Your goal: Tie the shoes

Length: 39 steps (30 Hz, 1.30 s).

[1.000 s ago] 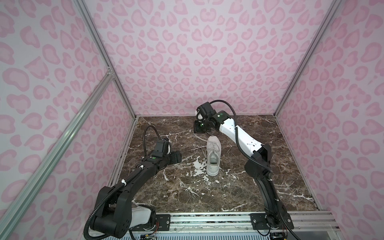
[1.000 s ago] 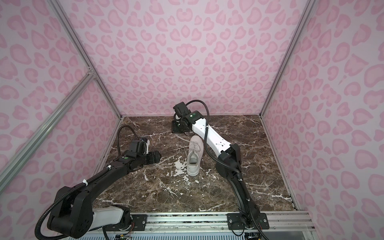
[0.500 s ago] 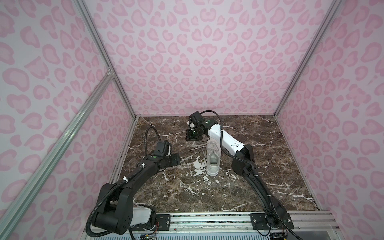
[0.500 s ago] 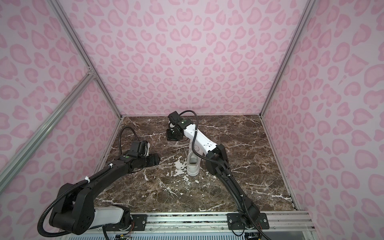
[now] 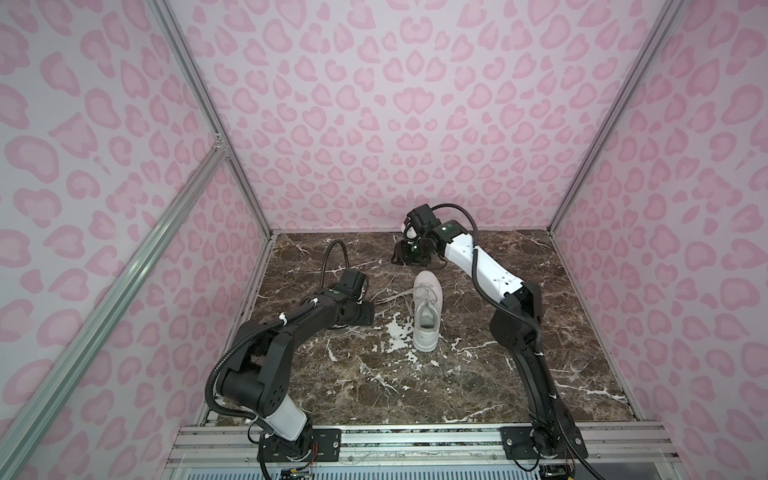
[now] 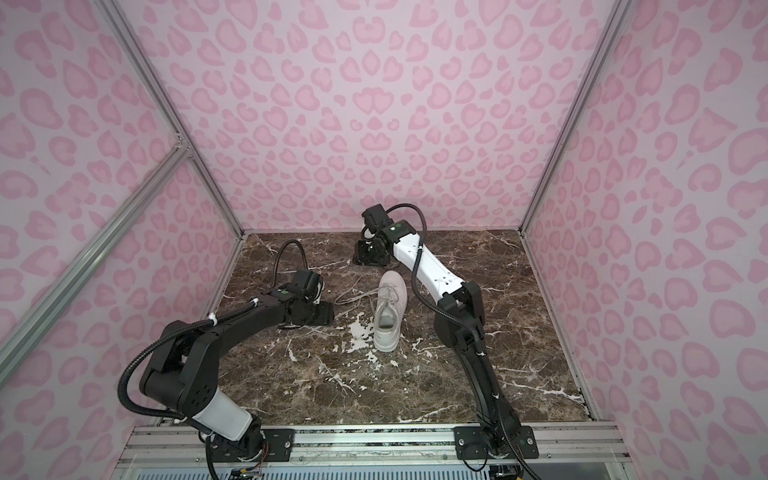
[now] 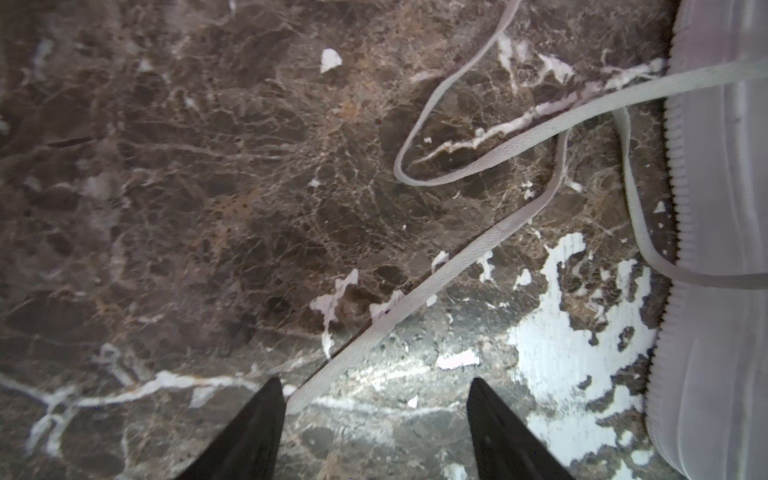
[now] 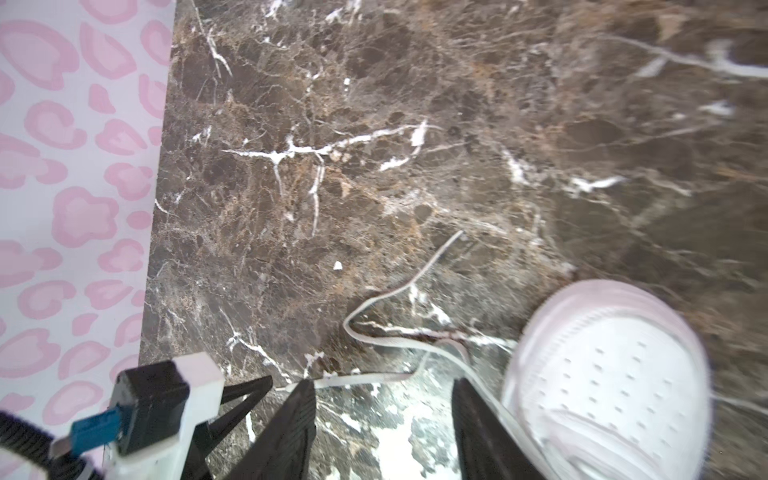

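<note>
Wrist views only, left end effector (image 7: pixel 374 380) spread by lace (image 7: pixel 469 253), right end effector (image 8: pixel 381 382) spread beside sneaker (image 8: pixel 606 374)

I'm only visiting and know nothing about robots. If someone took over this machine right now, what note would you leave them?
Left gripper: jaws open, empty, low over the table; one of the laces ends at one jaw.
Right gripper: jaws open, empty, beyond the toe of the sneaker, toward the back wall.
Sneaker: upright mid-table, heel toward the front, laces loose on the table toward the left gripper.
Done: no knot visible.
Left: grasp both lace ends, cross, tie a bow.
</note>
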Each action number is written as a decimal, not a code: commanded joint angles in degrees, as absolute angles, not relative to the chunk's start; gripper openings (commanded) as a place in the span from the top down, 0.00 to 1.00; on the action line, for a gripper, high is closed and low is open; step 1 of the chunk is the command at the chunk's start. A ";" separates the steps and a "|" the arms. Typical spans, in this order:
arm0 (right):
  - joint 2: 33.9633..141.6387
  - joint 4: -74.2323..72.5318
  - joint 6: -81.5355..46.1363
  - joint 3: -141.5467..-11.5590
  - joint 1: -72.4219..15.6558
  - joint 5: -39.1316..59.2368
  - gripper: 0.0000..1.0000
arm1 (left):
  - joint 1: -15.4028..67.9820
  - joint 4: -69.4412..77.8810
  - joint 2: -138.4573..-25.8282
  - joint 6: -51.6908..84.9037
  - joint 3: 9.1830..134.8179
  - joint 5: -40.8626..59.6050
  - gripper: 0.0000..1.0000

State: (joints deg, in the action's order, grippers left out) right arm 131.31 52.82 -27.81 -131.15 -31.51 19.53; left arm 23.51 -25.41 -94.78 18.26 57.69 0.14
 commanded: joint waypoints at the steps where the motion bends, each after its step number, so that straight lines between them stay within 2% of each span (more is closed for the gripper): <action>1: 126.41 50.95 -25.26 -124.33 -29.12 18.72 0.45 | 24.68 -27.33 -98.29 16.75 60.57 -1.67 0.33; 9: 113.22 48.29 -23.25 -107.79 -22.64 18.06 0.46 | 26.52 -30.27 -105.82 13.87 66.24 -6.54 0.43; 16: 107.82 44.90 -24.60 -99.61 -19.93 18.03 0.47 | 28.00 -30.45 -108.66 13.23 66.80 -7.56 0.54; 19: 107.06 44.62 -24.54 -98.55 -19.25 18.20 0.48 | 28.39 -30.32 -109.33 13.46 66.45 -7.58 0.62; 21: 106.80 44.84 -24.28 -98.35 -18.87 18.33 0.48 | 28.56 -30.46 -109.38 13.77 66.19 -7.45 0.72; 30: 104.61 44.46 -23.97 -96.67 -17.93 19.12 0.49 | 28.83 -30.10 -106.59 14.62 65.26 -6.85 0.92; 39: 99.85 42.71 -23.90 -90.47 -17.31 19.16 0.49 | 29.18 -36.32 -96.62 16.43 66.30 -5.82 0.97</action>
